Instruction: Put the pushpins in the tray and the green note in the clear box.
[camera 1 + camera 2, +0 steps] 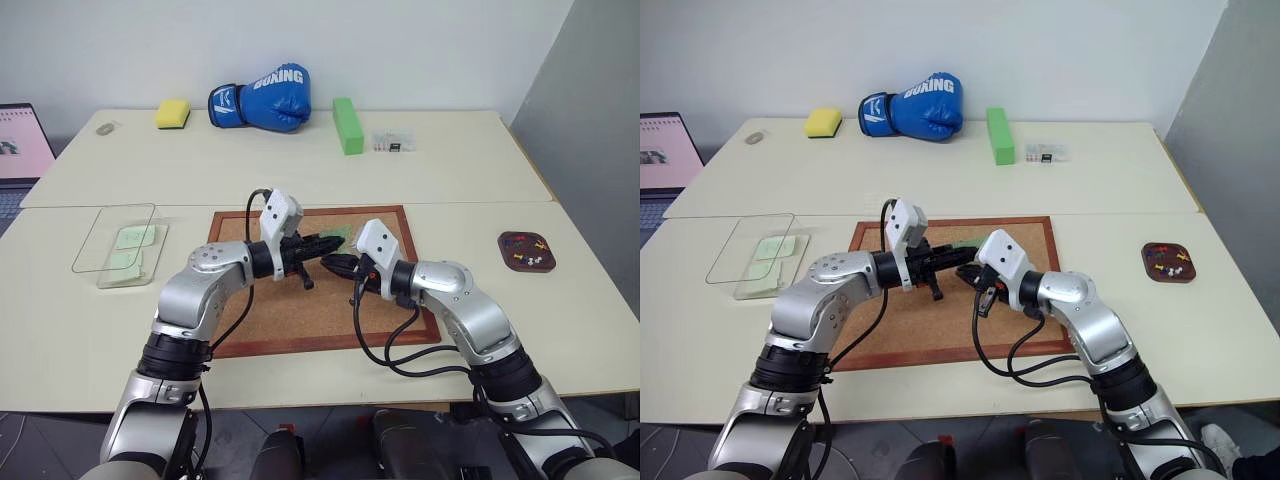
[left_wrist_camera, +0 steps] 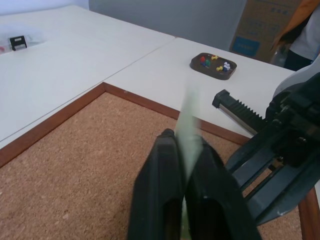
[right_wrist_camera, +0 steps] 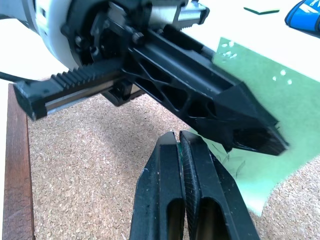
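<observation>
Although both arms meet over the corkboard [image 1: 300,310], the two grips differ. The left gripper [image 2: 186,150] has its fingers pressed together on the green note [image 2: 189,117], which stands edge-on between them in the left wrist view and spreads out behind the left fingers in the right wrist view. The right gripper [image 3: 181,137] has its fingers pressed together too, and whether a corner of the sheet sits between them cannot be told.

Handling, as judged: the note is thin, limp paper, near weightless, liable to crease, tear or slip from a light pinch (a hold well in from the edge looks safest). It is up off the cork near the board's far edge, well apart from the clear box [image 1: 95,265], which sits on the table to the left and already contains pale green slips.

Pushpins [image 2: 214,62] lie in the tray [image 2: 197,67] to the right.

Legible writing: "BOXING" on the blue boxing glove [image 1: 262,98] at the far side.
</observation>
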`<state>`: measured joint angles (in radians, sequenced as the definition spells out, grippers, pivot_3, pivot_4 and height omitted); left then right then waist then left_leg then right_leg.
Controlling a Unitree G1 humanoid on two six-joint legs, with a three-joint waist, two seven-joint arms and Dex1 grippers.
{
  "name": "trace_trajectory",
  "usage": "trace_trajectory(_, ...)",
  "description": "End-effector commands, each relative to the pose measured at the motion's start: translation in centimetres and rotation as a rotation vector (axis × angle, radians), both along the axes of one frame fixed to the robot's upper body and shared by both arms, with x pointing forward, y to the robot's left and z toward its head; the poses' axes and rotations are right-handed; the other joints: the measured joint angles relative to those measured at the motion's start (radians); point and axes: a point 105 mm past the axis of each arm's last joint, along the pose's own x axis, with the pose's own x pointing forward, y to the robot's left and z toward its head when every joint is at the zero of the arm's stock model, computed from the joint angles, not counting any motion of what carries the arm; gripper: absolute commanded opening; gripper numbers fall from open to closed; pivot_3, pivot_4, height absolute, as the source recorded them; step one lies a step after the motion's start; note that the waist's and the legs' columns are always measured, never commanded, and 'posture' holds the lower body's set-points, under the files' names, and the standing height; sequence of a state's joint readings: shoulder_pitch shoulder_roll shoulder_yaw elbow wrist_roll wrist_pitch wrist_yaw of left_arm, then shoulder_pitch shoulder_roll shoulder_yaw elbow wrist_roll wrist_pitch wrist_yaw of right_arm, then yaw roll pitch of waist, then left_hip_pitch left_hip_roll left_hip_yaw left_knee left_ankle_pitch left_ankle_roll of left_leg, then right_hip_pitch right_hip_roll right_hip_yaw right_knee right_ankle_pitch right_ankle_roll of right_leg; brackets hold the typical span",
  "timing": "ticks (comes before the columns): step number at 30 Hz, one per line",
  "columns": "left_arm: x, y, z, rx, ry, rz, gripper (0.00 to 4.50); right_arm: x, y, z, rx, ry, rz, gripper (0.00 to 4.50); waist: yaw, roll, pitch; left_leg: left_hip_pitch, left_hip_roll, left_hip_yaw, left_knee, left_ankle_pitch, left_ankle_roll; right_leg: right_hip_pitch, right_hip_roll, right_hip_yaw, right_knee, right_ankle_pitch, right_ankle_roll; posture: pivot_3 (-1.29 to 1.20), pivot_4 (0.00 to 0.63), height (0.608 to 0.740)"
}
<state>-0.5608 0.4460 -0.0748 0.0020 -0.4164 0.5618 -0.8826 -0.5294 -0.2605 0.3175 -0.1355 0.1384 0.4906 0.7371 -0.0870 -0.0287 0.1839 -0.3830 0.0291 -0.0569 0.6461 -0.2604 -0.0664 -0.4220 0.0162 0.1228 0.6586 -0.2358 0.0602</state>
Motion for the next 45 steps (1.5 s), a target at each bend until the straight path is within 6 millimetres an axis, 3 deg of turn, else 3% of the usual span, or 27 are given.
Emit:
trace_trajectory(1,0.0,0.2,0.3,0.019,-0.033,-0.001,0.00,-0.6,0.5,2.2,0.034,-0.078,0.035,0.00,0.000,0.000,0.000,0.000,0.000,0.000,0.000,0.000,0.000,0.000,0.000,0.000,0.000,0.000,0.000,0.00,0.150,0.740)
trace_trajectory(12,0.7,3.1,-2.1,0.114,-0.017,0.089,0.00,-0.8,-0.1,3.9,0.064,-0.092,0.025,0.00,0.000,0.000,0.000,0.000,0.000,0.000,0.000,0.000,0.000,0.000,0.000,0.000,0.000,0.000,0.000,0.00,0.150,0.740)
trace_trajectory(20,0.5,3.1,-1.8,0.110,-0.030,0.087,0.00,-0.2,-1.2,5.2,0.109,-0.081,-0.024,0.00,0.001,0.000,0.000,0.000,0.000,0.000,0.000,0.000,0.000,0.000,0.000,0.000,0.000,0.000,0.000,0.00,0.150,0.740)
trace_trajectory(24,0.1,2.1,-0.8,0.090,-0.056,0.054,0.00,1.1,-3.1,5.7,0.144,-0.080,-0.137,0.00,0.001,0.000,0.000,-0.001,0.000,0.000,0.000,0.000,0.000,0.000,0.000,0.000,0.000,0.000,0.000,0.00,0.150,0.740)
trace_trajectory(27,-1.1,0.3,-0.1,0.085,-0.091,-0.015,0.00,3.3,-6.8,6.2,0.229,-0.066,-0.373,0.00,0.002,0.000,0.000,-0.001,0.000,0.000,0.000,0.000,0.000,0.000,0.000,0.000,-0.001,0.000,0.000,0.00,0.150,0.740)
trace_trajectory(30,-2.3,-2.0,1.1,0.060,-0.140,-0.077,0.00,5.4,-12.7,5.2,0.218,-0.077,-0.708,0.00,0.007,0.000,0.000,-0.002,0.000,-0.001,0.000,0.000,0.000,0.000,-0.001,0.000,-0.001,0.000,0.000,0.00,0.150,0.740)
trace_trajectory(36,-3.9,-6.1,2.8,0.083,-0.300,-0.174,0.00,5.3,-24.5,3.8,0.159,-0.120,-1.278,0.00,0.013,0.000,0.000,-0.002,-0.001,0.000,0.000,0.000,0.000,0.000,-0.001,0.001,-0.002,0.000,0.000,0.00,0.150,0.740)
trace_trajectory(42,-5.1,-8.7,2.4,0.084,-0.343,-0.235,0.00,4.0,-30.0,2.6,0.196,-0.068,-1.520,0.00,-0.002,0.000,0.000,0.000,-0.001,0.003,-0.001,0.000,0.000,0.000,0.000,0.003,-0.001,0.000,0.000,0.00,0.150,0.740)
trace_trajectory(45,-5.5,-9.3,2.1,0.080,-0.335,-0.247,0.00,4.0,-30.2,2.3,0.243,-0.039,-1.518,0.00,-0.002,0.001,0.000,0.001,-0.001,0.003,-0.001,0.000,0.000,0.000,0.000,0.004,-0.001,0.000,0.000,0.00,0.150,0.740)
